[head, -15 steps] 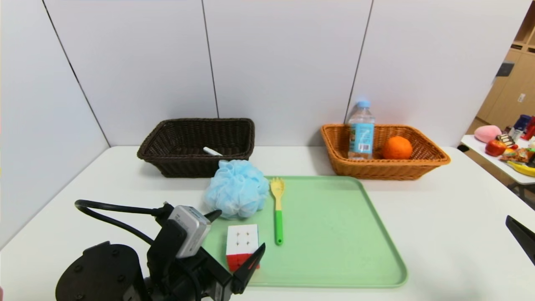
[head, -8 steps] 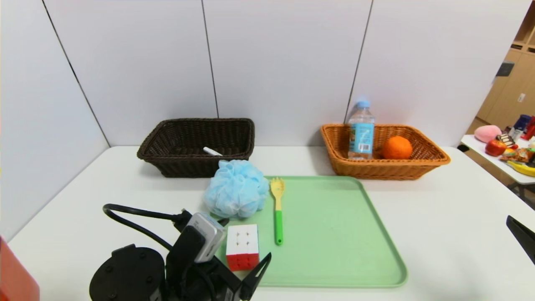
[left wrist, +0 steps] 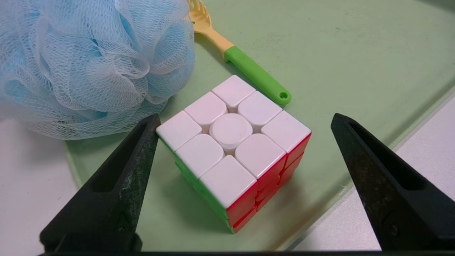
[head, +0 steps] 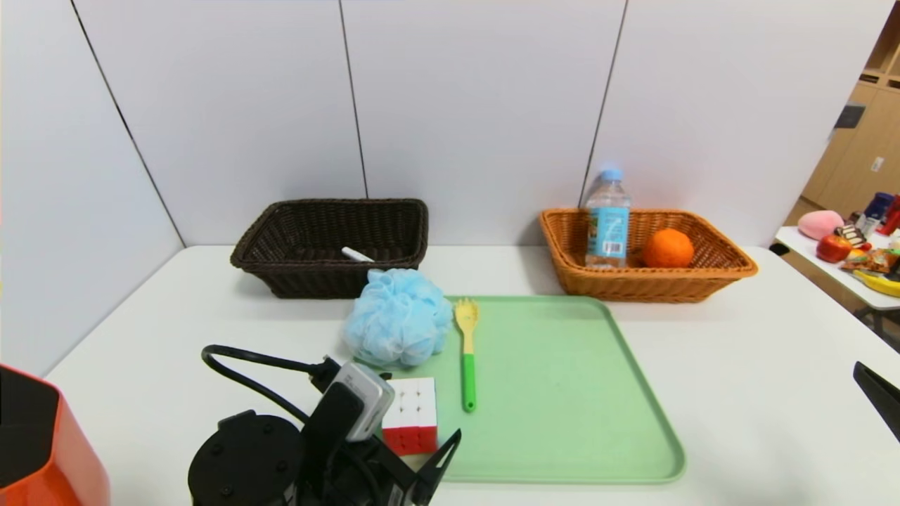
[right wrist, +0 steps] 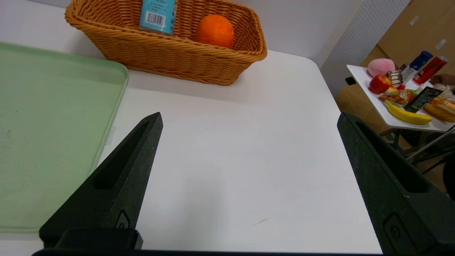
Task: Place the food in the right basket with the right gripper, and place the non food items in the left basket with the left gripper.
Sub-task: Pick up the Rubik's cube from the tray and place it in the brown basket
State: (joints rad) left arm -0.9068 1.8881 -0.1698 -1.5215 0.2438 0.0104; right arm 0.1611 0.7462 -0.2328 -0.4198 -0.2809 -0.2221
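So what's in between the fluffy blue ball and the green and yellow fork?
Nothing: in the head view only bare green tray shows in the narrow gap between the bath pouf and the spork. The left wrist view shows the same.

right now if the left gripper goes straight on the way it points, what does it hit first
Most likely the puzzle cube: the left gripper has open jaws either side of it on the green tray. Depth is uncertain.

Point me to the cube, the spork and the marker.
cube (left wrist: 229, 129): left wrist view, round centre tile of its white top face.
spork (head: 468, 376): head view, middle of the green handle.
marker (head: 357, 254): head view, white barrel, inside the dark basket.
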